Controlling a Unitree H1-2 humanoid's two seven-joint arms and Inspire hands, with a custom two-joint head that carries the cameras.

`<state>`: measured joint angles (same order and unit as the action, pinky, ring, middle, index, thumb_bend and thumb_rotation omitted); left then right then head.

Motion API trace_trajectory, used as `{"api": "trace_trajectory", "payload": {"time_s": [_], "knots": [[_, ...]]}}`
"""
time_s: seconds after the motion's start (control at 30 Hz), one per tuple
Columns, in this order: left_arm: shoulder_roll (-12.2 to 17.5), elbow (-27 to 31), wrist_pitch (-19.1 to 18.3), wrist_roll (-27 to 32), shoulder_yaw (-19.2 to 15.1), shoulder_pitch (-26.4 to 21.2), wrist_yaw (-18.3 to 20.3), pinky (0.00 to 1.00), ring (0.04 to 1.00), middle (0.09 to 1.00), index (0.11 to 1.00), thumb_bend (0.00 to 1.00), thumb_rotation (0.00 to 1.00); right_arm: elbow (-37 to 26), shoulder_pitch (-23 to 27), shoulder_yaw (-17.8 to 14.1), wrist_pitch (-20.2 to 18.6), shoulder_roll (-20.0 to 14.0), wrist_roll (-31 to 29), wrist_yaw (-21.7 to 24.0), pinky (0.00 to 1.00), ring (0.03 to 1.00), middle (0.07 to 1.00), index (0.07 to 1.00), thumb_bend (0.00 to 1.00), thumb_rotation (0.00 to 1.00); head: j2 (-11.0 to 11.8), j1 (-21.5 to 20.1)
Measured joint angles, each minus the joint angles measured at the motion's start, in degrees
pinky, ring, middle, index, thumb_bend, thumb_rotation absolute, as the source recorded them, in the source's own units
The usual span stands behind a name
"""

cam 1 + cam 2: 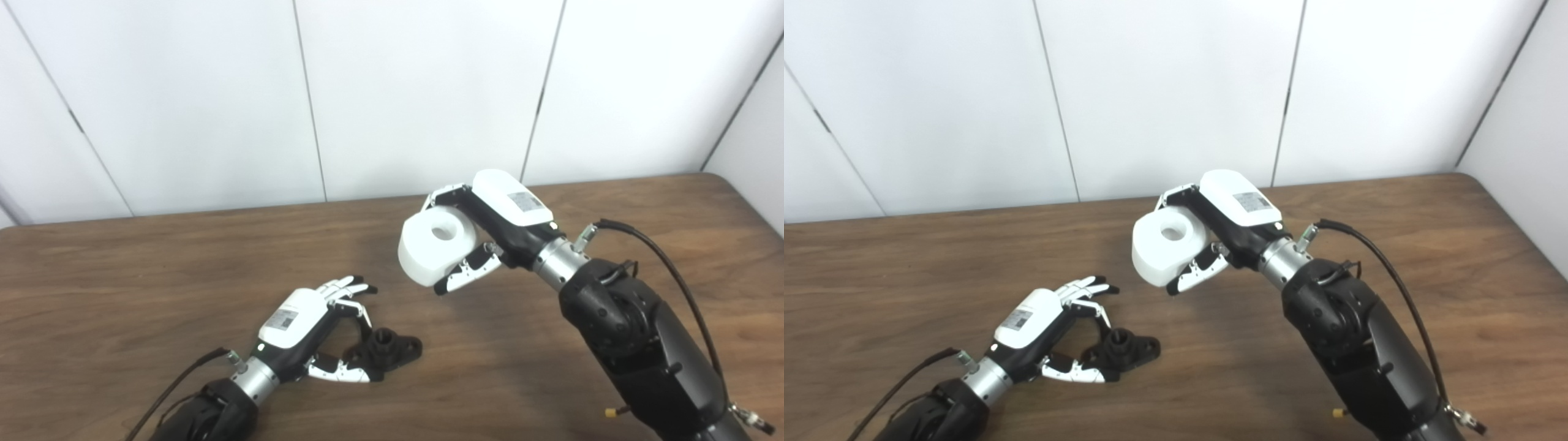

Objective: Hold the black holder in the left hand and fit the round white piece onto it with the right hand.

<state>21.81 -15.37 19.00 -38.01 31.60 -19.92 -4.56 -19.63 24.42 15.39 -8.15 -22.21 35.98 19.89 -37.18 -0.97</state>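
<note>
While the right hand (490, 226) held the white piece (435, 245) clamped between fingers and thumb above the table (122, 275), its hole facing up, the holder (386, 352) lay flat on the wood near the front edge. The left hand (312, 331) rested beside it, fingers spread above and thumb touching its near side, holding it between forefinger and thumb. Bare wood stretched open between holder and piece, and wide to the left and far right. The table's rounded right corner met the white panelled wall (416, 92) running along the back edge.
</note>
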Motion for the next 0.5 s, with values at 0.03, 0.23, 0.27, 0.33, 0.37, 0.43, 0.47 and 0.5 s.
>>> {"api": "trace_trajectory", "payload": {"time_s": [0.03,0.23,0.27,0.33,0.37,0.43,0.47,0.5], "knots": [[-0.02,0.0,-0.09,-0.04,0.05,-0.05,0.0,0.92,0.941,0.874,0.484,0.52,0.06,-0.06,-0.05,0.02,0.13,0.05,-0.17,0.3,0.5,0.61,0.641,0.478,0.52,0.13,-0.09,0.35],[-0.21,0.22,-0.92,-0.16,0.25,-0.2,0.03,0.93,0.957,0.881,0.485,0.52,0.06,-0.14,-0.6,0.88,0.45,0.43,-0.54,1.87,0.5,0.613,0.64,0.478,0.52,0.13,-0.53,0.88],[-0.26,0.33,-1.16,-0.17,0.29,-0.19,0.06,0.93,0.958,0.881,0.485,0.52,0.06,-0.14,-0.81,1.14,0.74,0.7,-0.64,2.11,0.51,0.618,0.639,0.478,0.52,0.13,-0.53,0.88],[-0.38,0.41,-1.6,-0.17,0.39,-0.2,0.08,0.93,0.957,0.878,0.484,0.52,0.06,-0.14,-1.29,1.63,1.15,1.32,-0.75,2.33,0.52,0.625,0.641,0.478,0.52,0.13,-0.62,1.14],[-0.45,0.41,-1.73,-0.17,0.44,-0.24,0.08,0.93,0.958,0.881,0.484,0.52,0.06,-0.13,-1.44,1.73,1.24,1.64,-0.78,2.43,0.52,0.627,0.642,0.478,0.52,0.13,-0.62,1.15],[-0.55,0.41,-2.04,-0.17,0.58,-0.33,0.08,0.92,0.958,0.882,0.484,0.52,0.06,-0.13,-1.59,1.8,1.24,2.27,-0.8,2.58,0.53,0.63,0.646,0.478,0.52,0.13,-0.79,1.06],[-0.57,0.41,-2.11,-0.17,0.67,-0.39,0.08,0.92,0.958,0.881,0.484,0.52,0.06,-0.12,-1.6,1.83,1.24,2.55,-0.78,2.69,0.53,0.632,0.647,0.478,0.52,0.13,-0.79,1.06],[-0.57,0.41,-2.16,-0.17,0.74,-0.44,0.08,0.92,0.958,0.881,0.484,0.52,0.06,-0.1,-1.59,1.97,1.24,2.74,-0.68,2.75,0.53,0.632,0.649,0.479,0.52,0.14,-0.88,1.06]]}}
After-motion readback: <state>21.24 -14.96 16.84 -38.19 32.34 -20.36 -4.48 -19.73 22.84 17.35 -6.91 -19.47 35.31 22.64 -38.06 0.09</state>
